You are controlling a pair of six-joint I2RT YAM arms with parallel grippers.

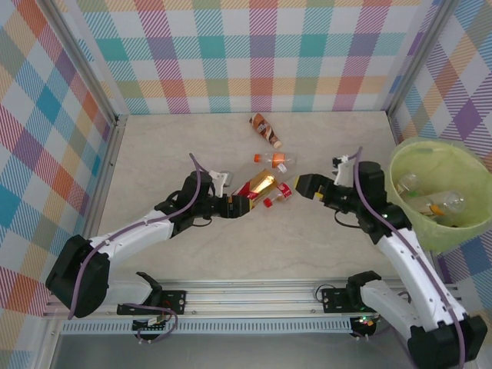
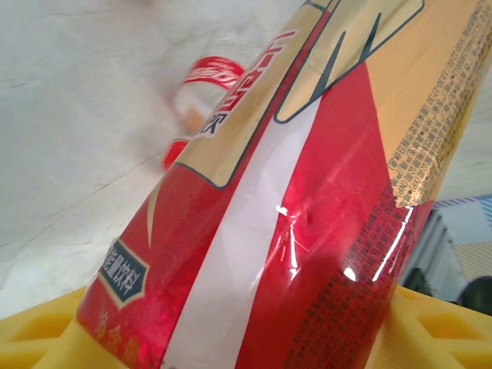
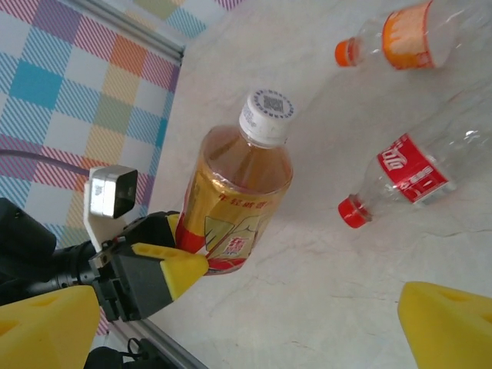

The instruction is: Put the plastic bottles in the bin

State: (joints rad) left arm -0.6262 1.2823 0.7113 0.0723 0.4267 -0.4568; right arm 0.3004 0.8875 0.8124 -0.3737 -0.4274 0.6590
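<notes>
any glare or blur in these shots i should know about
Left wrist: small white glare spots on the gold-and-red bottle, which is sharp up close; the red-labelled bottle behind it is blurred. Right wrist: the right gripper's fingers are soft at the near edge, the rest sharp. Top external: even light, faint shadows, no glare on the table.

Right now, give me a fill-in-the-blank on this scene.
The left claw grips a gold-and-red labelled plastic bottle with a ___ cap.
The right claw stands ___.
The round pale yellow-green plastic bin sits by the ___ arm.
The clear, red-labelled plastic bottle lying flat has a ___ cap.
Missing: white; open; right; red.
</notes>
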